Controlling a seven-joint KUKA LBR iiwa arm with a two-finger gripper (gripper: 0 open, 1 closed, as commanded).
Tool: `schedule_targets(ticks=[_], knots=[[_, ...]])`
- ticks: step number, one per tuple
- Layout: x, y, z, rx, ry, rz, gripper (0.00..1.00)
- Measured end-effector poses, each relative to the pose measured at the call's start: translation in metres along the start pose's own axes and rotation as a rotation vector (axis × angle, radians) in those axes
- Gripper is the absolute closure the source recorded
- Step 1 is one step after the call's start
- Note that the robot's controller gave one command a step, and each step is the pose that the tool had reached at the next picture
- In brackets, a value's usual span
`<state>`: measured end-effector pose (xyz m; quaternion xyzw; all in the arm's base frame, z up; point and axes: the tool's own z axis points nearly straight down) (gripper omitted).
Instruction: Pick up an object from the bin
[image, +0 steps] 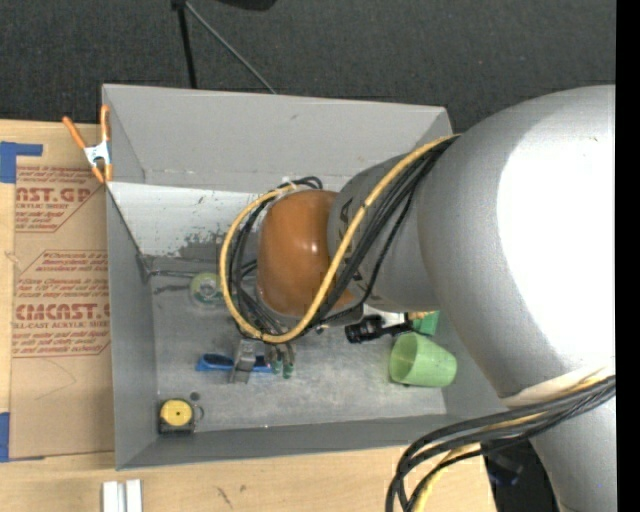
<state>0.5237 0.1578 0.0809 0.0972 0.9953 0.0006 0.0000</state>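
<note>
Cables (232, 262) loop round an orange cover (292, 250) on the wrist of the arm (540, 240). Together these hide the middle of the bin (128, 330) and most of its right side. The arm's pale grey body is cut off by the right and lower edges of the frame.

Below the cover, the end effector (250, 362) reaches down to the bin floor, left of centre in the lower half of the frame. It is dark and tangled with what lies there, so whether it is apart or together cannot be told. Right at its tip a small blue object (213, 364) lies flat on the floor, with bits of green (284, 368) just to its right. Its kind cannot be made out, nor whether it is gripped.

A light green cup (422, 362) lies tipped over at the bin's lower right, partly covered by the arm. Just above it a black pen-like thing (366, 329) sticks out from under the arm, beside a darker green piece (427, 322) that is mostly hidden. A pale round thing (207, 290) lies left of the cover. A yellow tape measure (176, 413) sits in the lower left corner, well apart from the rest; any print on it is too small to read.

The bin floor is scuffed grey metal, with dark speckles along the back wall. The bin stands on a tan table (300, 470).
</note>
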Motion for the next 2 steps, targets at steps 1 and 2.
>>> schedule_targets(ticks=[1, 2], knots=[[-0.022, -0.008, -0.183, -0.004, -0.010, -0.014, 1.00], [-0.032, -0.059, -0.162, 0.003, -0.001, -0.016, 1.00]])
